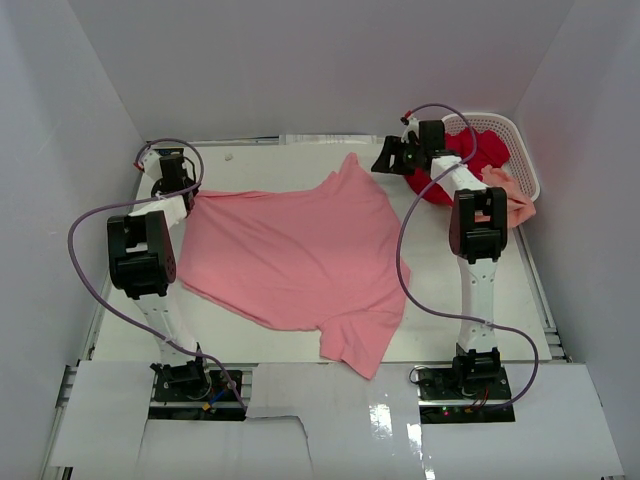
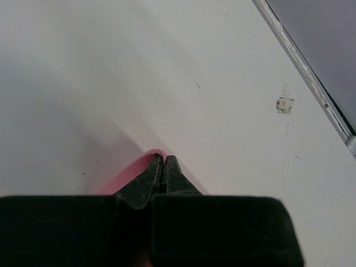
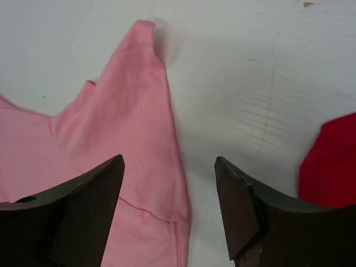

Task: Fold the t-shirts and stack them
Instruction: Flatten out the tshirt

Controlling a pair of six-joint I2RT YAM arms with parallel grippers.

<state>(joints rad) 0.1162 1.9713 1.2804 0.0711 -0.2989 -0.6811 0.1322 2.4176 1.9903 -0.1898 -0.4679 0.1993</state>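
A medium pink t-shirt [image 1: 290, 250] lies spread across the middle of the table. My left gripper [image 1: 178, 185] sits at the shirt's far left corner. In the left wrist view this gripper [image 2: 162, 158] is shut on a fold of the pink t-shirt [image 2: 136, 169]. My right gripper [image 1: 386, 160] hovers just right of the shirt's far pointed corner. In the right wrist view it [image 3: 168, 161] stands open above the pink t-shirt's [image 3: 128, 111] edge, holding nothing. A deep red t-shirt [image 1: 470, 155] fills the basket, and a peach t-shirt [image 1: 512, 198] hangs over its near rim.
The white perforated basket [image 1: 522, 140] stands at the far right corner against the wall. White walls close in the table on the left, the back and the right. A small mark [image 2: 285, 104] sits on the table near its far edge. The red t-shirt's edge [image 3: 331, 161] shows beside the right fingers.
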